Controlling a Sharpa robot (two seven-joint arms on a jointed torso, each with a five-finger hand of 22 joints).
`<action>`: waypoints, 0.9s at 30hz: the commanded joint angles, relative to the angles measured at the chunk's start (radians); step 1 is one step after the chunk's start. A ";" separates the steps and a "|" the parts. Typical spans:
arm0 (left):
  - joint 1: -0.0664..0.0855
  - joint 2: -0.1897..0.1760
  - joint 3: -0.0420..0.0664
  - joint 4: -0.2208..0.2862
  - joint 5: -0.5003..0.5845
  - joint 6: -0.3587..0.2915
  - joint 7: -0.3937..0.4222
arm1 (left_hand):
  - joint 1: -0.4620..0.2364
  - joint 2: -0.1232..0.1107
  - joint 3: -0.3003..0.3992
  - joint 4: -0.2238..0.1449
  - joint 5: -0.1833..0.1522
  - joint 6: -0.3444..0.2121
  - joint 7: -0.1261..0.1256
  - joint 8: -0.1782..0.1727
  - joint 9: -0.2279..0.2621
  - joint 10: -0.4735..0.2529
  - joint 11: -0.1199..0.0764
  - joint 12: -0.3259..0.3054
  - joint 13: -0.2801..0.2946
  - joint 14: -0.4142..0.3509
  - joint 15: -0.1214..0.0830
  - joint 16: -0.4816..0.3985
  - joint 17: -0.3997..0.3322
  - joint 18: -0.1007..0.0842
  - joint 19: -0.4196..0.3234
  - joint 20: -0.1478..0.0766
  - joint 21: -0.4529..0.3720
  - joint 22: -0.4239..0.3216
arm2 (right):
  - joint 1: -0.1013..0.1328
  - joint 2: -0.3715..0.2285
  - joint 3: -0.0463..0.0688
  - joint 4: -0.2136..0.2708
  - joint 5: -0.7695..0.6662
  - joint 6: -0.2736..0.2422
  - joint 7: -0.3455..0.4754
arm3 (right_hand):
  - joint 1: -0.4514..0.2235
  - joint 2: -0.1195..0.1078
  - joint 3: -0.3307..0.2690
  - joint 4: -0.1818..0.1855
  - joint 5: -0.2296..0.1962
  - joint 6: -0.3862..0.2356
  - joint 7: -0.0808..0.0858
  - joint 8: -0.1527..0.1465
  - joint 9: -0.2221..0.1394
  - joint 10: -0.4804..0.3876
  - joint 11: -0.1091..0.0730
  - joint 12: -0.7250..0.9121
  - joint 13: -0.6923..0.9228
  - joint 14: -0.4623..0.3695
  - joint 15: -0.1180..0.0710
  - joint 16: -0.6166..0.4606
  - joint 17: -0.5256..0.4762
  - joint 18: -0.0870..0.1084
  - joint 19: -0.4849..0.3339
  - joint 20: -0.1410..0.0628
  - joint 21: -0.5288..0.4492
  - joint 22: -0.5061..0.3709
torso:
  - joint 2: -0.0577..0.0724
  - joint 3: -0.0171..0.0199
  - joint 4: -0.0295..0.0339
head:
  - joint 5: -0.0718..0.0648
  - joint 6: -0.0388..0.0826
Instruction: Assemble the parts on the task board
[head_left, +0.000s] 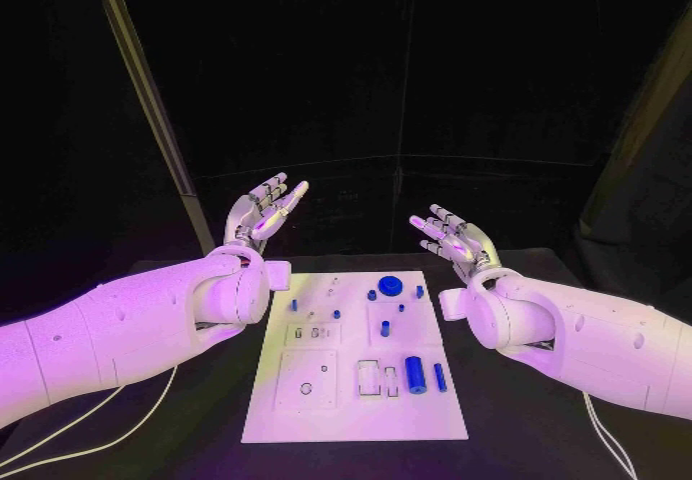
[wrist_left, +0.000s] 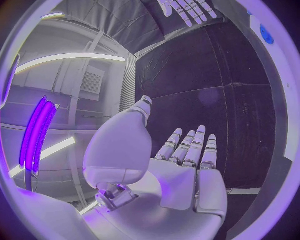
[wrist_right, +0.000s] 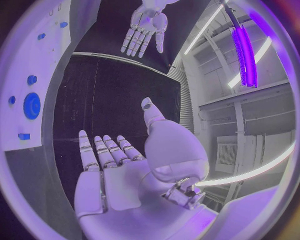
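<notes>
Task board (head_left: 353, 400): white plate lying flat at mid-table, between the two arms.
Parts (head_left: 414, 374): small blue pieces on the board's middle and far half; a round knob (head_left: 389, 284) stands near the far edge. None is held.
Left hand (head_left: 268, 208): raised beyond the board's far left corner, fingers extended and slightly apart, holding nothing.
Right hand (head_left: 451, 236): raised beyond the far right corner, fingers likewise extended and slightly apart, holding nothing.
Probable reason: both hands appear parked clear of the board, leaving the parts unobstructed before a first pick.
Surroundings: black table (head_left: 519, 430); white cables (head_left: 80, 422) trail beside the near edge.
Obstructions: nothing lies between hands and parts.
</notes>
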 joint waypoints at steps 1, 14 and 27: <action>0.002 0.001 0.000 -0.001 0.026 0.062 0.058 | 0.057 0.000 0.002 0.017 0.006 0.027 0.096 0.010 0.004 0.027 0.012 0.006 0.004 0.043 0.014 0.009 0.006 0.025 0.015 0.019 0.010 0.005 | 0.003 0.005 0.004 -0.017 -0.115 0.164 -0.073 | 0.138 -0.001 0.003 -0.078 0.002 0.098 0.132 0.014 0.010 0.122 0.031 0.019 0.010 0.133 0.023 0.020 0.012 0.040 0.134 0.007 0.043 0.021 | 0.000 0.0001 -0.0011 | 0.000 0.000; 0.001 -0.067 -0.004 0.029 0.018 0.130 0.042 | 0.093 0.046 -0.015 -0.030 0.006 0.451 0.112 0.103 0.049 0.556 0.010 0.121 0.049 0.520 -0.022 0.166 0.068 0.058 0.551 0.014 0.219 0.107 | 0.031 -0.008 0.008 -0.096 -0.423 0.136 -0.070 | 0.249 0.024 0.030 -0.156 0.015 0.700 0.091 0.110 0.049 0.755 -0.024 0.122 0.034 0.818 -0.059 0.144 0.039 0.138 0.570 -0.036 0.226 0.078 | 0.028 -0.0050 -0.0133 | -0.014 -0.007; 0.001 -0.135 -0.005 0.130 -0.084 0.181 0.006 | 0.200 0.045 -0.023 -0.178 0.006 0.612 0.065 0.120 0.039 0.756 -0.051 0.145 0.042 0.748 -0.097 0.220 0.113 0.060 0.754 -0.054 0.300 0.128 | 0.106 0.027 0.009 -0.146 -0.911 0.208 -0.227 | 0.306 -0.010 0.066 -0.158 0.027 0.818 0.061 0.086 0.043 0.893 -0.065 0.070 0.034 1.011 -0.123 0.126 0.038 0.132 0.728 -0.120 0.379 0.141 | 0.094 -0.0044 -0.0003 | -0.020 0.037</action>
